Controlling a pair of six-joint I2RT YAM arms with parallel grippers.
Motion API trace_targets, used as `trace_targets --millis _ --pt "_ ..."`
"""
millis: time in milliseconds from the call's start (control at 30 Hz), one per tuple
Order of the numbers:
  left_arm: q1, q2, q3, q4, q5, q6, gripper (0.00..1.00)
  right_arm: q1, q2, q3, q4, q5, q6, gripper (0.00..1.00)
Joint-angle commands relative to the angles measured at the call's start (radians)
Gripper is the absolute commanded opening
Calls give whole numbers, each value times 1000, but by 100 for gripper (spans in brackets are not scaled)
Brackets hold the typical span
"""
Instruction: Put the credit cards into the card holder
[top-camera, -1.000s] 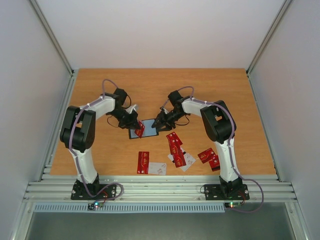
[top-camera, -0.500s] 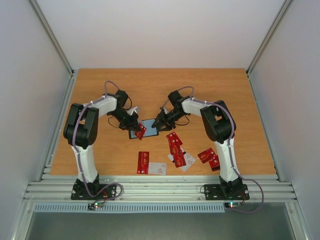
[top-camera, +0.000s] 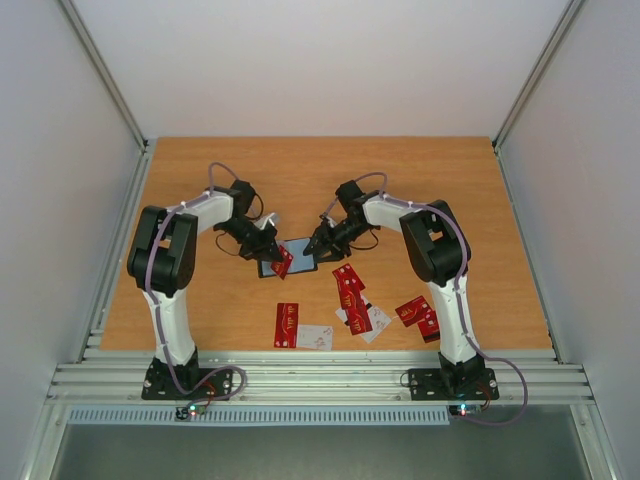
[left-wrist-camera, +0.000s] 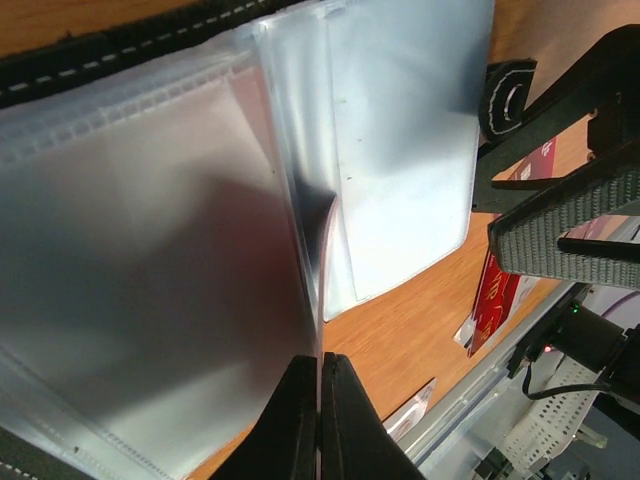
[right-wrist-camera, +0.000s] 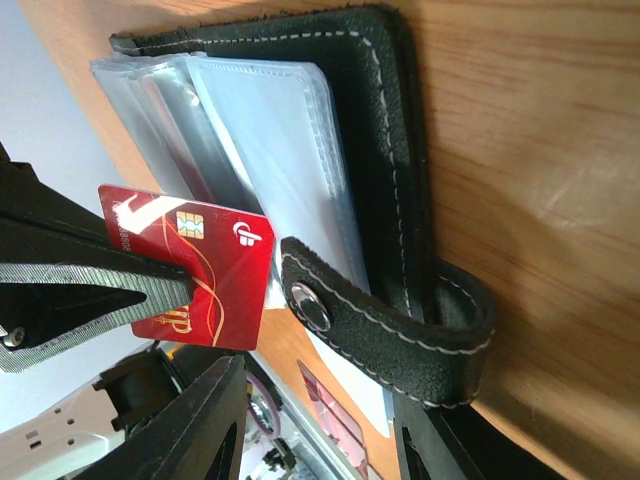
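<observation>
The black card holder (top-camera: 300, 250) lies open on the table, its clear sleeves (left-wrist-camera: 400, 150) fanned out. My left gripper (top-camera: 272, 252) is shut on a red credit card (right-wrist-camera: 195, 270), which is tilted over the holder's near left edge. In the left wrist view that card is edge-on between the closed fingertips (left-wrist-camera: 320, 358). My right gripper (right-wrist-camera: 318, 385) stands open at the holder's right side. The snap tab (right-wrist-camera: 380, 310) lies between its fingers, and one finger (right-wrist-camera: 440, 440) rests by the cover. Several more credit cards (top-camera: 349, 285) lie loose nearer the arms.
A red card (top-camera: 286, 324) and a white card (top-camera: 315, 337) lie near the front edge. Two red cards (top-camera: 413, 310) lie beside the right arm's base. Metal rails (top-camera: 320, 380) run along the table's front.
My left arm has shifted slightly, carrying the red card a little right and toward the holder. The right gripper and the holder have stayed put.
</observation>
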Motion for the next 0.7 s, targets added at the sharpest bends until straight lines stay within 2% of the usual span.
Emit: trace_targets --millis 0,400,667 --pt "-14 41 -20 136 49 -10 0 4 40 25 -16 27 -20 42" --pt "9 -3 -97 281 158 -72 0 4 51 40 -47 30 -36 42" --pt "33 3 -99 257 175 -30 0 4 60 50 -54 29 -39 42"
